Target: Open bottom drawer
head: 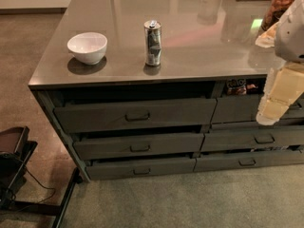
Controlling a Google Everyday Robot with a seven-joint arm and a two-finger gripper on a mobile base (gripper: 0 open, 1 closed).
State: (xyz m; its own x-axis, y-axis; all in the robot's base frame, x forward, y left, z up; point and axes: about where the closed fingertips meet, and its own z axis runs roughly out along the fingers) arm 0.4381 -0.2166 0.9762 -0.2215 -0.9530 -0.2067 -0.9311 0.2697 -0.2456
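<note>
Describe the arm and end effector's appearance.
The arm has a rounded white shell above a pale cream, boxy, segmented link. Its cream end effector forms the blunt lower tip, in front of the dark grey top right drawer. No cables or markings show.

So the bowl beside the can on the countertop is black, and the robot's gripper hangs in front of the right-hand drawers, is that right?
Not quite. The camera view shows that the bowl is white, not black. The rest holds: it stands beside the can on the countertop, and the gripper hangs in front of the right-hand drawers.
</note>
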